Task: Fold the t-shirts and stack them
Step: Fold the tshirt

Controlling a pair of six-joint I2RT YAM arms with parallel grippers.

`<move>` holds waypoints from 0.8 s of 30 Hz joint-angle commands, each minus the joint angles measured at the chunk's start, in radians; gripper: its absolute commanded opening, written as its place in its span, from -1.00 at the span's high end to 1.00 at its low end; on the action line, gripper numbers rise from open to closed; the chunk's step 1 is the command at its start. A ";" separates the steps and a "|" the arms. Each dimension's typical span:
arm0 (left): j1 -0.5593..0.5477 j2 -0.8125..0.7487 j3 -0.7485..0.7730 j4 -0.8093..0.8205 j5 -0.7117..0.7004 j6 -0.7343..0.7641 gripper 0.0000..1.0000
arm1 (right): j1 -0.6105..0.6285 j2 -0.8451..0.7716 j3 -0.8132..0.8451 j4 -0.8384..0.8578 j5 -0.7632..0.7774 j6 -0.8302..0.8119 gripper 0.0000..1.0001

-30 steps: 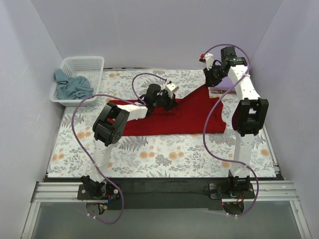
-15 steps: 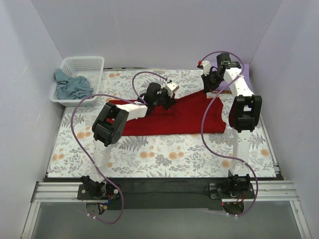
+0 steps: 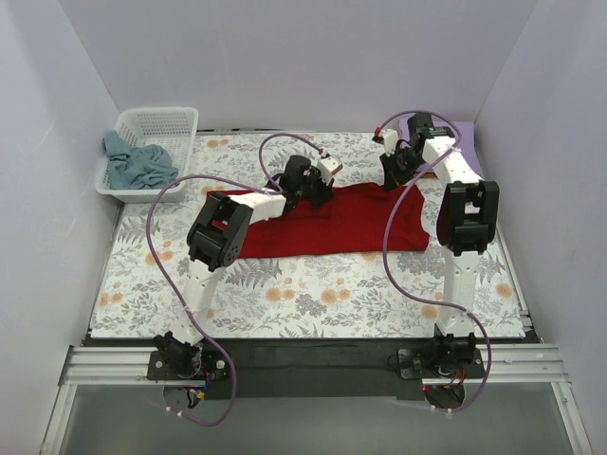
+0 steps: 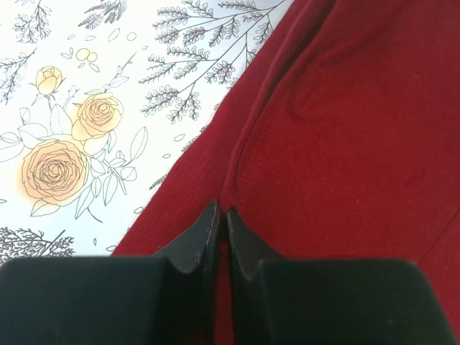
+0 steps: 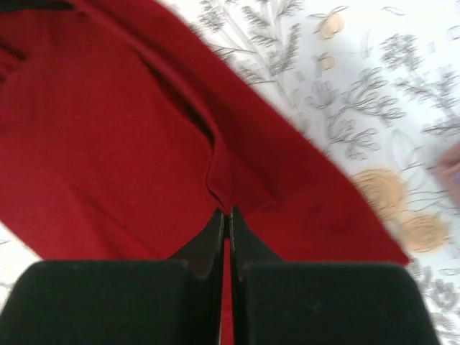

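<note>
Left pincer (image 3: 313,190) and right pincer (image 3: 391,172), top view: left down on, right still lowering, the far edge of the deep red soft cloth t-shirt (image 3: 351,223), which lies spread on the floral-print tabletop (image 3: 313,294). Left wrist view: tips clenched on a stitched red seam. Right wrist view: tips clenched on a raised red fold.

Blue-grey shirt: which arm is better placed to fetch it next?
Left, likely. The blue-grey shirt lies in the basket far left, nearer the left end effector; the right end effector pinches the red shirt farther right.
</note>
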 commanded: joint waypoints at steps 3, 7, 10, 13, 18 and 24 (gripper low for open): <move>0.020 -0.025 0.006 -0.064 0.037 0.002 0.89 | 0.029 -0.138 -0.101 0.001 -0.087 0.118 0.97; 0.021 -0.033 0.000 -0.075 0.047 0.001 0.85 | 0.046 -0.177 -0.176 0.002 -0.118 0.180 0.97; 0.021 -0.037 -0.006 -0.074 0.050 0.001 0.83 | 0.052 -0.195 -0.232 0.002 -0.147 0.200 0.97; 0.026 -0.053 -0.020 -0.061 0.051 -0.001 0.83 | 0.061 -0.214 -0.279 0.004 -0.163 0.207 0.97; 0.033 -0.172 -0.154 0.052 0.093 0.025 0.83 | 0.063 -0.250 -0.301 0.002 -0.129 0.192 0.97; 0.033 -0.278 -0.276 0.127 0.215 0.107 0.83 | 0.057 -0.284 -0.299 -0.001 -0.078 0.154 0.97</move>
